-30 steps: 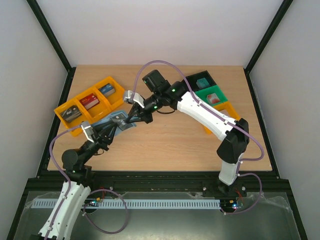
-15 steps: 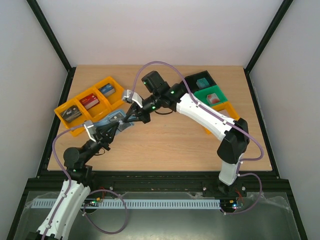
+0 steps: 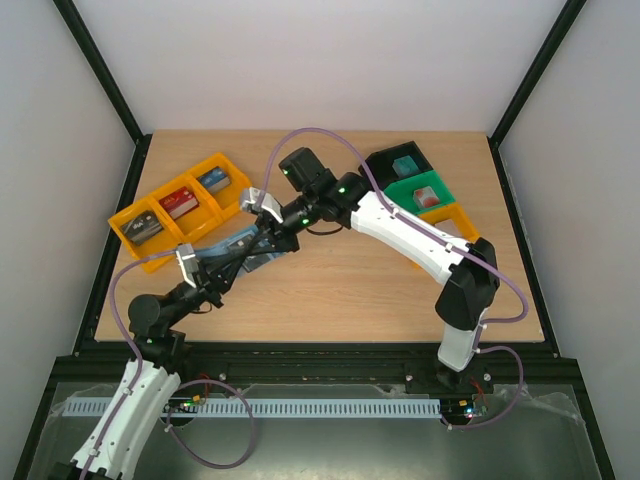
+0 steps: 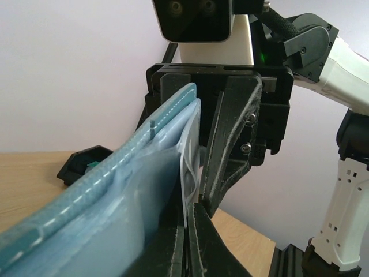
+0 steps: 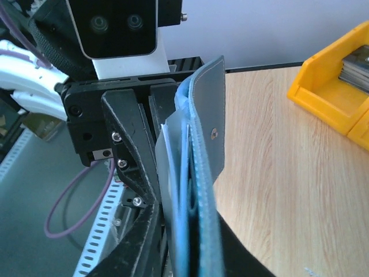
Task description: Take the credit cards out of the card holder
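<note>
Holder (image 4: 115,190) layers blur (you can't pick out cards); left tool (image 4: 188,225) pinches it, right tool (image 5: 187,248) straddles it, grip unclear.

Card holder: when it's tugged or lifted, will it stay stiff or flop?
Probably floppy: layers of the card holder splay and its clear inner sleeve crumples by the left tool. Likely light: thin pinches at its edges seem to hold it off the table.

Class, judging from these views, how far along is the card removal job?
Done: card holder lifted between both arms. In hand: left gripper pinches its inner pocket edge; right gripper has jaws slightly apart around it. Left: no credit cards are out yet.
</note>
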`<state>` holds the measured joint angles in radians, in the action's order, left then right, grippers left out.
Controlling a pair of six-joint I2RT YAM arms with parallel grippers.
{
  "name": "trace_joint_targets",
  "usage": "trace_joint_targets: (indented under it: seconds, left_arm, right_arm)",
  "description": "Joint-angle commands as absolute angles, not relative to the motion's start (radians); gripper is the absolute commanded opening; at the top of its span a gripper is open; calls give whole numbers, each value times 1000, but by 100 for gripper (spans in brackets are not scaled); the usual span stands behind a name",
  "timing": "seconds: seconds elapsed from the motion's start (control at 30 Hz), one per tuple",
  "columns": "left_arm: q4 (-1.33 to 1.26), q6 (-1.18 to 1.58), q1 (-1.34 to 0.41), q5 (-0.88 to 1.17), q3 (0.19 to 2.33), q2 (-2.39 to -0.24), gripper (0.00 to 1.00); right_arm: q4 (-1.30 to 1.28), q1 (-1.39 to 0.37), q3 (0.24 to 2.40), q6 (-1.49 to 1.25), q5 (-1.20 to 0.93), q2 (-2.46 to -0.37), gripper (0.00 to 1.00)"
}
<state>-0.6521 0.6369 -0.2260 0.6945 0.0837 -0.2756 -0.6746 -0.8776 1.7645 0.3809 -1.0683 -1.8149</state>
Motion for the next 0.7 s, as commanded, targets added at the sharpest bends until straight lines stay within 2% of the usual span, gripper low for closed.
trace_joint_targets:
  seconds: [0.0,0.07,0.1,0.13,0.37,0.67]
  left_arm:
    - [-670,635,-223,708,114,-272,2]
    - [-673,643,-218,705,112,-273,2]
    - [-673,650,-216,702,111,-272,3]
    - [-675,657,-213,701,110,-272,2]
    - [-664,680,-204,707,100,-242,19]
    - [-638,677,-197,708,102,-224,19]
  right_arm:
    - [-695,-888,1756,417,-1111,-1773,11]
    - [-715,-883,1762,430,-1082,-1763,3]
    - [-719,-878,1763,434,-1071,-1756,2]
    - [-720,-874,1765,437,-1072,-1748,2]
    - [-707,-864,1764,434,-1087,-1724,2]
    - [-739,-837,1763,464,-1075,-1689,2]
